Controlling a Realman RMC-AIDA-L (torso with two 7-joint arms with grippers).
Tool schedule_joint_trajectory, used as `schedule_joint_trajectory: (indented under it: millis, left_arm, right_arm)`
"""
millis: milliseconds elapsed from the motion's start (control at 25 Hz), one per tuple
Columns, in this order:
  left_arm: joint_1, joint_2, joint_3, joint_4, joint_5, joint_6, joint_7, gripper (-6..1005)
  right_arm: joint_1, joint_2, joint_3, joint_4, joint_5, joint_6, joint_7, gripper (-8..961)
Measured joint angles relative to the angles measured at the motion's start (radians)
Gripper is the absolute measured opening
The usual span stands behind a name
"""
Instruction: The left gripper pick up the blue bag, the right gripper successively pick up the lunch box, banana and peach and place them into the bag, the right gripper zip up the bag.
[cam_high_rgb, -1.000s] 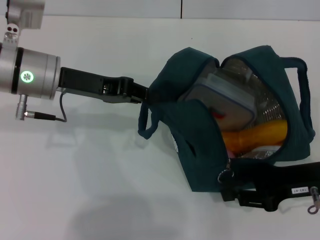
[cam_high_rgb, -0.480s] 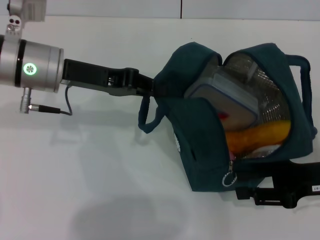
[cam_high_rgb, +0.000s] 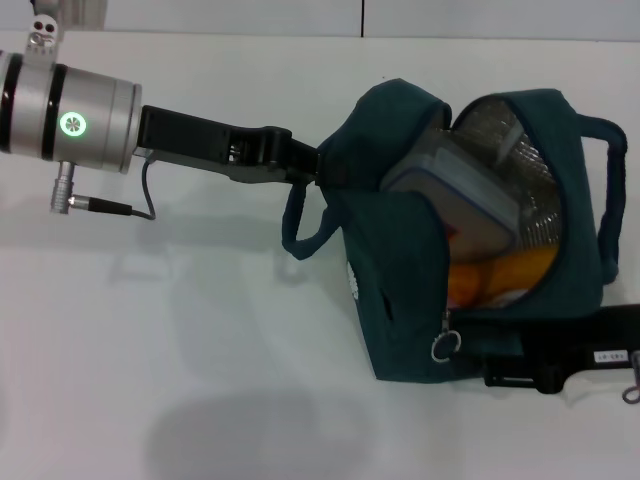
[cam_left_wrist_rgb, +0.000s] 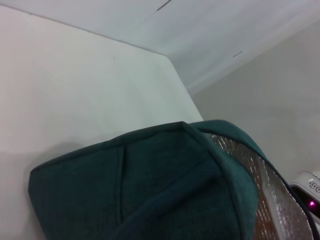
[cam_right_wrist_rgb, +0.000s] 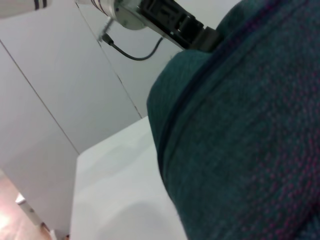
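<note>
small white label (cam_high_rgb: 609, 356) on the right gripper (cam_high_rgb: 520, 378), print seemingly too small to read

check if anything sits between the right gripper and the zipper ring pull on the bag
Nothing visible does. The ring pull hangs free on the blue bag's near side, and the right gripper lies just beside it along the bag's bottom edge, with only bag fabric between them.

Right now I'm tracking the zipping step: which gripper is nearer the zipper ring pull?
Right. The right gripper lies beside the ring pull; the left gripper holds the blue bag's far end.
</note>
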Motion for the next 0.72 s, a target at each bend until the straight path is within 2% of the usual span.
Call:
schedule_joint_trajectory:
  millis: [280,400,720]
  left_arm:
    - [0.0,0.001,0.0,0.0,0.0,0.0,-0.001,43]
    - [0.005,0.003,0.0,0.0,0.0,0.001,-0.001,43]
    - [0.011,0.005,0.0,0.0,0.0,0.003,0.003,43]
  right_arm:
    - [0.039,0.011,-0.052,0.014,-0.001,0.055,-0.007,463]
    - [0.046,0.013,-0.083,0.015,0.005,0.032,-0.005,463]
    - [0.028,0.007,-0.066,0.015,0.023,0.012,-0.005,464]
